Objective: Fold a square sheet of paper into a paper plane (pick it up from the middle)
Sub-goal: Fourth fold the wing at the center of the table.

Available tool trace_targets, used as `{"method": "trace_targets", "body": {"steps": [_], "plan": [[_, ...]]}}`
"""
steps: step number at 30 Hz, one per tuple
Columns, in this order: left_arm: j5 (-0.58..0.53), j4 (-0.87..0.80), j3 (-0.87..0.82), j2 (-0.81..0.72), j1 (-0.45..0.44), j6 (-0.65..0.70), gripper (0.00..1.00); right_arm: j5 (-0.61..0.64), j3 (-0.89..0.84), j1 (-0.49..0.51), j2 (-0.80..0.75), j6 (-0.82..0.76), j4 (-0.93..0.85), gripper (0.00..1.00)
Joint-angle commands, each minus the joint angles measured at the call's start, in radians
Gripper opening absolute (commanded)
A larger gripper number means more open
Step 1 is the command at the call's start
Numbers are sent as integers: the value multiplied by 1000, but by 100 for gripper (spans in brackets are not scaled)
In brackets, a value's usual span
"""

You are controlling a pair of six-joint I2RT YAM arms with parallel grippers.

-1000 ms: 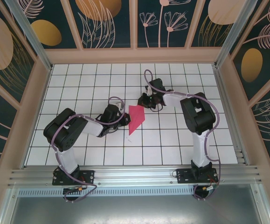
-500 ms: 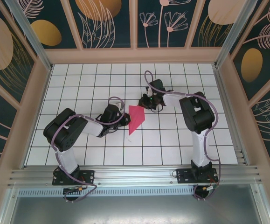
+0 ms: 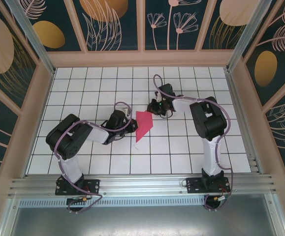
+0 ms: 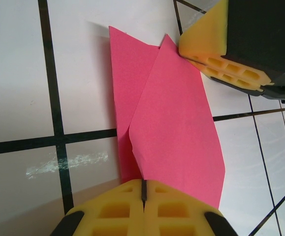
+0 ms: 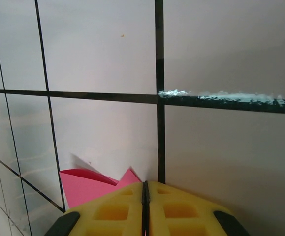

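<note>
Almost unchanged over the last second, with left fingers [image 4: 115, 214] and right fingers [image 5: 115, 211] closed, pinning the part-folded paper [image 4: 174, 132] to the desk [image 4: 14, 73] — folding unfinished.

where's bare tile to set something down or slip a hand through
On the tiled table: the far-left corner, between back wall and left arm; the strip between right arm and right wall; the near rows between left base and right base. Crowded: the centre, where left gripper and right gripper meet the folded pink paper.
</note>
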Motion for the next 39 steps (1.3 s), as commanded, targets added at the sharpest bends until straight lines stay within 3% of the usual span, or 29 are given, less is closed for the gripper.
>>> {"method": "trace_targets", "body": {"steps": [1, 5, 12, 20, 26, 34, 39], "plan": [[-8, -151, -42, 56, -1, 19, 0, 56, 5, 0, 22, -14, -65, 12], [-8, -150, -41, 52, 1, 16, 0, 71, 13, 3, -31, -38, -90, 12], [-6, -150, -44, 50, -1, 17, 0, -18, -87, 37, -180, -3, -12, 13], [-8, -155, -44, 44, 0, 21, 0, -65, -211, 114, -143, 98, 110, 12], [-6, -156, -45, 40, 0, 22, 0, 7, -221, 119, -96, 75, 52, 12], [1, -135, -53, 39, 0, 8, 0, -46, -245, 142, -237, 51, 50, 13], [0, -133, -51, 44, 0, 8, 0, -103, -313, 173, -230, 105, 137, 13]]}}
